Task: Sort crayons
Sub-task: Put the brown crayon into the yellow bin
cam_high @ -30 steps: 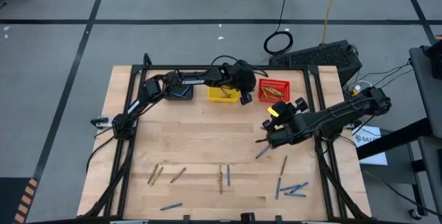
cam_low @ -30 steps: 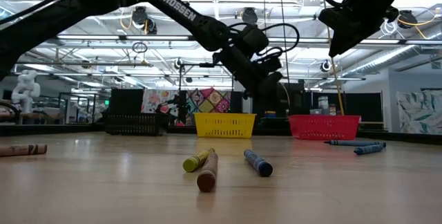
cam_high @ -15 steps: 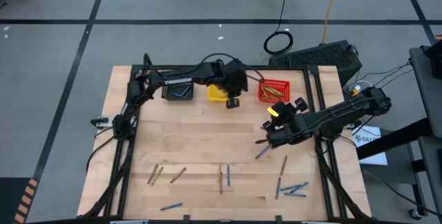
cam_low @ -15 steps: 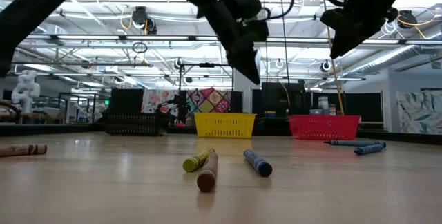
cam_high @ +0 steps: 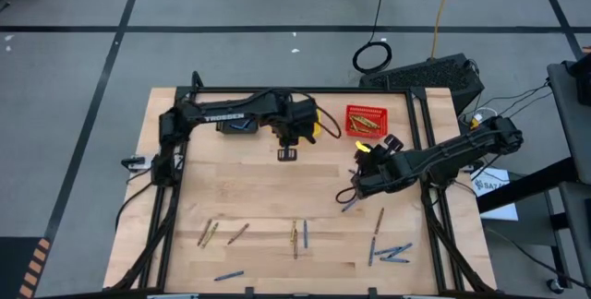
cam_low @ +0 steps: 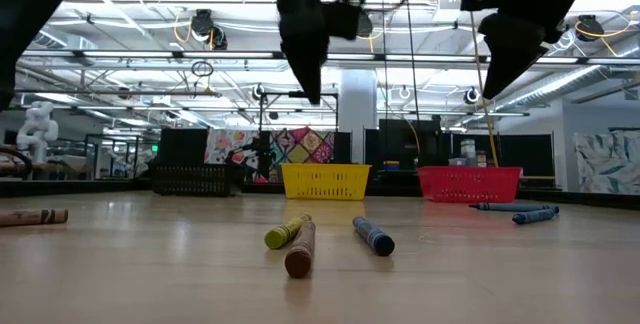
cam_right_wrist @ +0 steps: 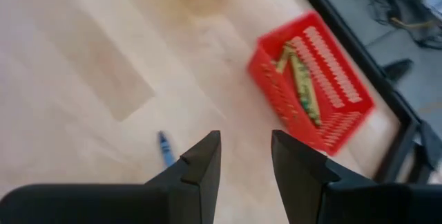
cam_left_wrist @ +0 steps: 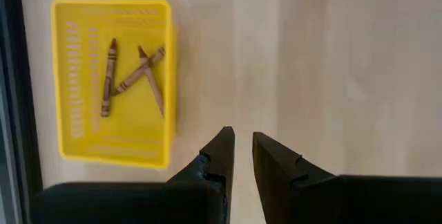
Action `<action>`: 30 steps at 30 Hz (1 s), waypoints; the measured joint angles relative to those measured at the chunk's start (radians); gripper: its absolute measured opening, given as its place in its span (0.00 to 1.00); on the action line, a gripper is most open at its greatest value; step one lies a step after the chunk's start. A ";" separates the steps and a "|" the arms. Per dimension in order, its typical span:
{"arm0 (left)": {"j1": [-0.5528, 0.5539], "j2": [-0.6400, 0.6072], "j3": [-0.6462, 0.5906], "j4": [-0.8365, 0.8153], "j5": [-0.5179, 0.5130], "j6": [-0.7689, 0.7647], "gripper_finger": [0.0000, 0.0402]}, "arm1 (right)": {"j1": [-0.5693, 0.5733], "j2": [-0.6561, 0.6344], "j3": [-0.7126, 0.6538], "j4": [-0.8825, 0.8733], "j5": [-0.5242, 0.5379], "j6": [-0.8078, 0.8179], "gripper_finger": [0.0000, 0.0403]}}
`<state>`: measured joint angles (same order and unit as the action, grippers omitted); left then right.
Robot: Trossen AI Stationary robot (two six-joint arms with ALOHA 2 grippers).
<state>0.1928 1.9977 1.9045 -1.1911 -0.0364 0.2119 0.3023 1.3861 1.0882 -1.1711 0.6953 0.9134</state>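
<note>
High view: right hand (cam_high: 349,194), fingers apart and empty, hangs over a blue crayon (cam_high: 351,204) near the tabletop's right edge, probably lining up a grab; left hand (cam_high: 287,154) is narrowly parted, empty.

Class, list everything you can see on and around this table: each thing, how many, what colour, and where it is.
table: one, pale wood, under both arms
black basket: one, at the far edge, on the left, with blue crayons inside
yellow basket: one, at the far edge, in the middle, with three brown crayons inside
red basket: one, at the far edge, on the right, with olive-yellow crayons inside
loose crayons: about a dozen; blue, olive-yellow and brown; scattered over the table's near half
cable coil: one, black, on the floor beyond the table
left hand: dark, over bare wood beside the yellow basket, slightly open, empty
right hand: dark, above the table's right side, open, empty
</note>
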 joint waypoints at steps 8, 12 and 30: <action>-0.049 -0.114 0.000 -0.127 -0.044 -0.131 0.14 | 0.000 0.000 0.000 0.062 -0.038 -0.079 0.29; -0.082 -0.162 0.000 -0.204 -0.078 -0.212 0.14 | 0.000 0.000 0.000 0.074 -0.083 -0.142 0.29; -0.393 -0.220 -0.021 -0.375 -0.195 -0.618 0.14 | 0.000 0.000 0.000 0.390 -0.253 -0.370 0.29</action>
<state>-0.1999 1.7779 1.8837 -1.5657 -0.2315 -0.4056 0.3023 1.3861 1.0882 -0.7808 0.4419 0.5435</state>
